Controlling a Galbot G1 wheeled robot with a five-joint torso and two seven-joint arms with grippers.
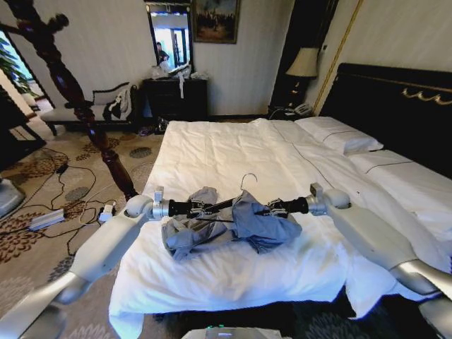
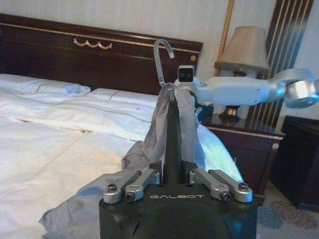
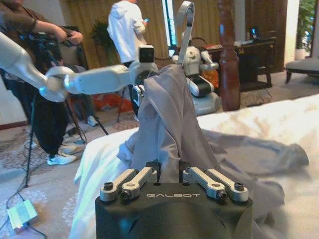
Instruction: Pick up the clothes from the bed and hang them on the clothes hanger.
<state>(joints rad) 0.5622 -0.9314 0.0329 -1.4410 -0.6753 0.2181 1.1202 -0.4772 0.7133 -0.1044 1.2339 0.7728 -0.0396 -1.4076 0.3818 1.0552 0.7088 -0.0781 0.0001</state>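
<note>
1. Left gripper (image 1: pixel 200 207) sits at centre of the head view, closed on the bare black arm of the hanger (image 1: pixel 220 205); left wrist view shows that arm (image 2: pixel 173 144) running up between the closed fingers.
2. Right gripper (image 1: pixel 267 208) faces it from the right, closed on the shirt-covered end of the hanger; in the right wrist view the shirt (image 3: pixel 167 119) rises out of the closed fingers.
3. Grey-blue shirt (image 1: pixel 244 224) is held just above the bed (image 1: pixel 233 152), draped over the right half of the hanger, its left part bunched and sagging onto the white duvet below the left gripper.
4. Silver hook (image 1: pixel 248 181) stands upright above the shirt, between the two grippers.
5. Dark red wooden coat stand (image 1: pixel 78 99) rises at upper left of the head view, beside the bed's left edge, well apart from the grippers.
6. White pillows (image 1: pixel 339 134) lie at upper right against the black headboard (image 1: pixel 395 106); a lamp (image 1: pixel 304 65) stands beyond them.
7. Patterned carpet (image 1: pixel 42 183) at left carries loose cables; a dark dresser (image 1: pixel 176 97) stands at the far wall.
</note>
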